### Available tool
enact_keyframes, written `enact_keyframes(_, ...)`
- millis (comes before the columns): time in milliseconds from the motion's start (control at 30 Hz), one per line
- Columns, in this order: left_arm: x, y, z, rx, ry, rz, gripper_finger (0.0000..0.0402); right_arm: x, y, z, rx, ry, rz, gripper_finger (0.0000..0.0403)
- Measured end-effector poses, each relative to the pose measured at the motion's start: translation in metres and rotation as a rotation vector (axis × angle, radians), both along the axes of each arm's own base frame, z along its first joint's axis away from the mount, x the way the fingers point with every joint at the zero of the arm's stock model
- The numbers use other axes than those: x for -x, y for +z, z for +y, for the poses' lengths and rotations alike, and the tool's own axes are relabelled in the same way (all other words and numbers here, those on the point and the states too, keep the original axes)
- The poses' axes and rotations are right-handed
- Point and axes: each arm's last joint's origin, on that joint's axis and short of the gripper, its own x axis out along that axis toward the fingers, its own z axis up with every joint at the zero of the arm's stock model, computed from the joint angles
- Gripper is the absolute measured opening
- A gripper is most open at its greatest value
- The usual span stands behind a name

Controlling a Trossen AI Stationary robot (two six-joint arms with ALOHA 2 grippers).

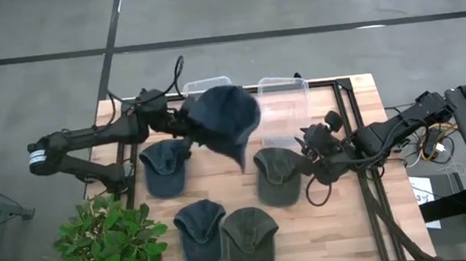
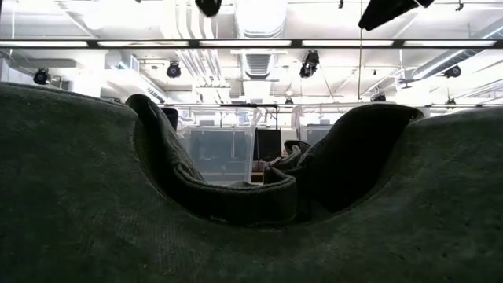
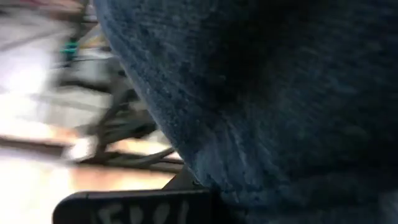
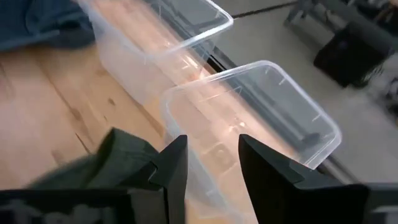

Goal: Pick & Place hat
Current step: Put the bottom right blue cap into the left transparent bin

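Blue hat [image 1: 223, 118]: soft, light, floppy cloth, gripped by left tool [image 1: 183, 123] at crown edge, hanging raised beside it over the bins [image 1: 286, 100]; best held by brim or seam; right tool [image 4: 211, 163] narrowly parted, empty, near green hat [image 1: 277, 173] on desk [image 1: 345, 222].

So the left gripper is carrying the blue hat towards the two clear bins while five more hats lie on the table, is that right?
Not quite: the high view shows four hats on the table, not five. The rest stands: the left gripper holds the blue hat up by the two clear bins.
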Motion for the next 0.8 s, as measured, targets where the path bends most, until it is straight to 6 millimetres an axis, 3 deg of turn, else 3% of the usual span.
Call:
enact_keyframes(233,0.007,0.025,-0.015,0.014,-0.213,-0.231,0.0009,0.002,-0.008,-0.001,0.050,0.031,0.083,0.0124)
enact_keyframes(500,0.033,0.056,-0.032,-0.041,-0.412,-0.574,0.0009,0.005,-0.024,-0.002,0.053,0.009,0.109,0.0121)
enact_keyframes(800,0.038,0.059,-0.036,-0.037,-0.424,-0.623,0.0009,0.005,-0.028,-0.002,0.046,-0.004,0.103,0.0121)
